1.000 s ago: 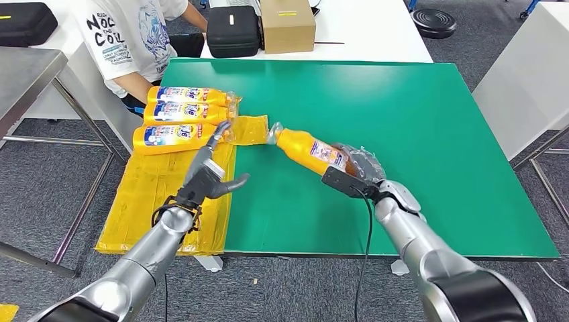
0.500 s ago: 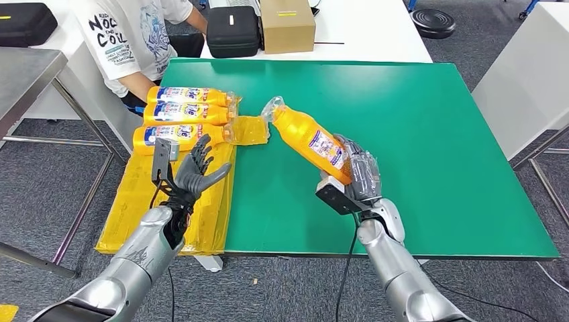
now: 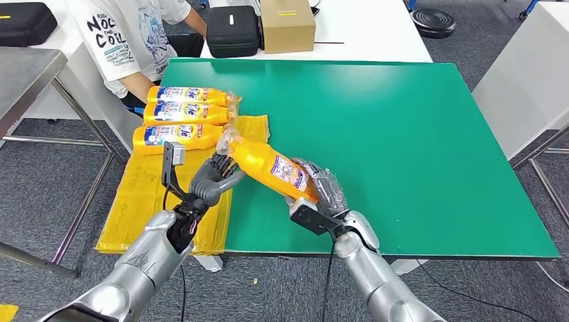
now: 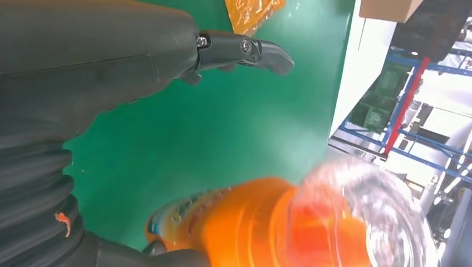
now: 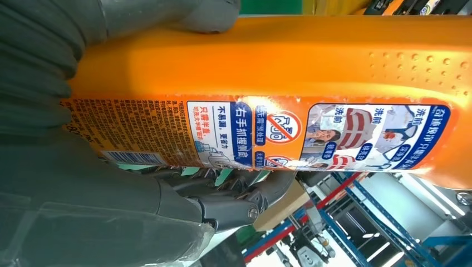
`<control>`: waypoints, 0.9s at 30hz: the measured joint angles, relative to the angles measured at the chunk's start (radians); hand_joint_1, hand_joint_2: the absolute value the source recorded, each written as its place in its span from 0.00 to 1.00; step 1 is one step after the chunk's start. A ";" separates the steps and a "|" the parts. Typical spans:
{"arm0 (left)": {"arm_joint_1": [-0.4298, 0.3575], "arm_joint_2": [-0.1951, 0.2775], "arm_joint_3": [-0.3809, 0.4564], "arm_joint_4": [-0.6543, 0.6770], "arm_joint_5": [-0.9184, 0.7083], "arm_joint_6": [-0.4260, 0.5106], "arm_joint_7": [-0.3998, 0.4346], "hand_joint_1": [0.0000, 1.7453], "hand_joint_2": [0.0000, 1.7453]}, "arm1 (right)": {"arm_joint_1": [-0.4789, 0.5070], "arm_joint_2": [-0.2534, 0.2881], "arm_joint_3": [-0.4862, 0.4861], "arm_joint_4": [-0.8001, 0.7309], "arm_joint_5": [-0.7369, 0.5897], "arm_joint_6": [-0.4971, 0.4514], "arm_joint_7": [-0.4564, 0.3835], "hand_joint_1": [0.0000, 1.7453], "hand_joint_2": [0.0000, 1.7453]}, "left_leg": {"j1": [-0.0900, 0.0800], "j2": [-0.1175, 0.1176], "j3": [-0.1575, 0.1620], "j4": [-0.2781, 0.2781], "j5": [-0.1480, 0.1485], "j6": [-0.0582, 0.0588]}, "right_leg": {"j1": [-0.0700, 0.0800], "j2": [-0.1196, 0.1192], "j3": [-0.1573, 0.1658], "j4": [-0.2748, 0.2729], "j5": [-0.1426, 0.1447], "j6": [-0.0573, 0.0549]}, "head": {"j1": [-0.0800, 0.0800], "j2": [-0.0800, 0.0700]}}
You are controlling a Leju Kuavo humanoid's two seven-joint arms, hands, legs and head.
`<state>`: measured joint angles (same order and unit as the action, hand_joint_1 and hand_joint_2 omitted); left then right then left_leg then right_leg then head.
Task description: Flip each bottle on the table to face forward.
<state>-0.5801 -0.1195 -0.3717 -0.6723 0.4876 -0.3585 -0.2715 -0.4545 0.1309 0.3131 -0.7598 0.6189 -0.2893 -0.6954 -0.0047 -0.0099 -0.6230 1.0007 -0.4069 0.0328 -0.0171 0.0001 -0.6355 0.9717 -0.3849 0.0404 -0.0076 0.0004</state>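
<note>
1. Head view has the right hand (image 3: pixel 321 194) wrapped around the base end of an orange bottle (image 3: pixel 272 166), lifted off the green table (image 3: pixel 416 134) and tilted with the cap pointing to about 10 o'clock. Right wrist view shows the fingers (image 5: pixel 239 194) and thumb closed tight round the body, with the back label and its small print turned toward that camera.
2. The left hand (image 3: pixel 213 180) sits right at the cap end with its fingers spread under the neck. Can't tell if it's actually touching, so I'd call it empty and cupped for a handoff.
3. Three bottles (image 3: pixel 181 115) already lie in a row at 10 o'clock on the yellow sheet (image 3: pixel 147 201), front labels up.
4. My take: get the left hand firmly on the neck before the right lets go, since that clear cap wrap looks slippery.
5. Then roll it about its long axis so the front label ends up on top, and lay it beside the nearest bottle without bumping the row.
</note>
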 joint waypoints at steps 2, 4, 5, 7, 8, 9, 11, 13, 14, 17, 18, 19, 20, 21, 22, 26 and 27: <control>0.003 0.001 -0.008 -0.008 0.008 -0.003 -0.003 0.00 1.00 | 0.000 0.002 0.005 0.006 -0.003 0.008 0.000 1.00 1.00 | 0.000 0.000 0.000 0.000 0.000 0.000 | 0.000 0.000 0.000 0.000 0.000 0.000 | 0.000 0.000; 0.011 0.002 -0.017 -0.024 0.016 -0.010 -0.017 0.00 1.00 | -0.001 0.008 0.011 0.015 -0.011 0.029 0.000 1.00 1.00 | 0.000 0.000 0.000 0.000 0.000 0.000 | 0.000 0.000 0.000 0.000 0.000 0.000 | 0.000 0.000; 0.016 0.002 -0.022 -0.035 0.020 -0.014 -0.026 0.00 1.00 | -0.001 0.013 0.015 0.020 -0.017 0.042 0.000 1.00 1.00 | 0.000 0.000 0.000 0.000 0.000 0.000 | 0.000 0.000 0.000 0.000 0.000 0.000 | 0.000 0.000; 0.031 0.002 -0.034 -0.068 0.023 -0.018 -0.043 0.00 1.00 | -0.002 0.027 0.021 0.033 -0.039 0.065 0.000 1.00 1.00 | 0.000 0.000 0.000 0.000 0.000 0.000 | 0.000 0.000 0.000 0.000 0.000 0.000 | 0.000 0.000; 0.040 0.001 -0.041 -0.086 0.024 -0.019 -0.050 0.00 1.00 | -0.003 0.035 0.024 0.040 -0.051 0.074 0.000 1.00 1.00 | 0.000 0.000 0.000 0.000 0.000 0.000 | 0.000 0.000 -0.001 0.000 0.000 0.000 | 0.000 0.000; 0.048 0.000 -0.047 -0.107 0.024 -0.020 -0.058 0.00 1.00 | -0.003 0.043 0.027 0.046 -0.066 0.080 0.000 1.00 1.00 | 0.000 0.000 -0.001 0.000 0.000 0.000 | 0.000 0.000 -0.001 0.000 0.000 0.000 | 0.000 0.000; 0.063 -0.001 -0.058 -0.145 0.025 -0.023 -0.069 0.00 1.00 | -0.004 0.054 0.035 0.058 -0.100 0.085 -0.001 1.00 1.00 | 0.000 0.000 -0.001 0.000 0.000 0.000 | 0.000 0.000 -0.001 0.000 0.000 0.000 | 0.000 0.000; 0.076 -0.002 -0.066 -0.179 0.027 -0.032 -0.077 0.00 1.00 | -0.006 0.059 0.043 0.066 -0.143 0.084 -0.003 1.00 1.00 | 0.000 0.000 -0.001 0.000 0.000 0.000 | 0.000 0.000 -0.002 0.000 0.000 0.000 | 0.000 0.000; 0.081 -0.002 -0.069 -0.193 0.030 -0.038 -0.080 0.00 1.00 | -0.007 0.059 0.047 0.068 -0.165 0.084 -0.004 1.00 1.00 | 0.000 0.000 -0.001 0.000 0.000 0.000 | 0.000 0.000 -0.002 0.000 0.000 0.000 | 0.000 0.000; 0.097 -0.001 -0.076 -0.227 0.036 -0.060 -0.089 0.00 1.00 | -0.010 0.059 0.059 0.069 -0.227 0.080 -0.005 1.00 1.00 | 0.000 0.000 -0.001 0.000 0.000 0.000 | 0.000 0.000 -0.002 0.000 0.000 0.000 | 0.000 0.000; 0.102 -0.001 -0.077 -0.235 0.037 -0.066 -0.092 0.00 1.00 | -0.011 0.058 0.062 0.069 -0.245 0.079 -0.005 1.00 1.00 | 0.000 0.000 -0.001 0.000 0.000 0.000 | 0.000 0.000 -0.001 0.000 0.000 0.000 | 0.000 0.000; 0.107 0.000 -0.078 -0.242 0.038 -0.073 -0.095 0.00 1.00 | -0.012 0.057 0.066 0.069 -0.261 0.077 -0.005 1.00 1.00 | 0.000 0.000 -0.001 0.000 0.000 0.000 | 0.000 0.000 -0.001 0.000 0.000 0.000 | 0.000 0.000; 0.110 0.000 -0.079 -0.249 0.039 -0.079 -0.098 0.00 1.00 | -0.013 0.056 0.068 0.068 -0.275 0.077 -0.006 1.00 1.00 | 0.000 0.000 -0.001 0.000 0.000 0.000 | 0.000 0.000 -0.001 0.000 0.000 0.000 | 0.000 0.000; 0.112 0.001 -0.080 -0.254 0.039 -0.085 -0.101 0.00 1.00 | -0.012 0.055 0.071 0.065 -0.289 0.076 -0.007 1.00 1.00 | 0.000 0.000 -0.001 0.000 0.000 0.000 | 0.000 0.000 -0.001 0.000 0.000 0.000 | 0.000 0.000; 0.114 0.002 -0.082 -0.259 0.038 -0.091 -0.104 0.00 1.00 | -0.012 0.054 0.074 0.061 -0.303 0.076 -0.009 1.00 1.00 | 0.000 0.000 -0.001 0.000 0.000 0.000 | 0.000 0.000 -0.001 0.000 0.000 0.000 | 0.000 0.000; 0.120 0.004 -0.085 -0.274 0.026 -0.108 -0.109 0.00 1.00 | -0.011 0.052 0.085 0.037 -0.342 0.077 -0.011 1.00 1.00 | 0.000 0.000 -0.001 0.000 0.000 0.000 | 0.000 0.000 -0.002 0.000 0.000 0.000 | 0.000 0.000; 0.122 0.004 -0.087 -0.277 0.021 -0.109 -0.108 0.00 1.00 | -0.011 0.051 0.087 0.032 -0.345 0.077 -0.011 1.00 1.00 | 0.000 0.000 -0.001 0.000 0.000 0.000 | 0.000 0.000 -0.002 0.000 0.000 0.000 | 0.000 0.000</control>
<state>-0.4586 -0.1153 -0.4583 -0.9489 0.5089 -0.4677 -0.3799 -0.4653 0.1822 0.4004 -0.7282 0.2739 -0.2119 -0.7062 -0.0048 -0.0098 -0.6243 1.0008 -0.4070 0.0327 -0.0171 0.0001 -0.6371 0.9716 -0.3848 0.0405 -0.0077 0.0004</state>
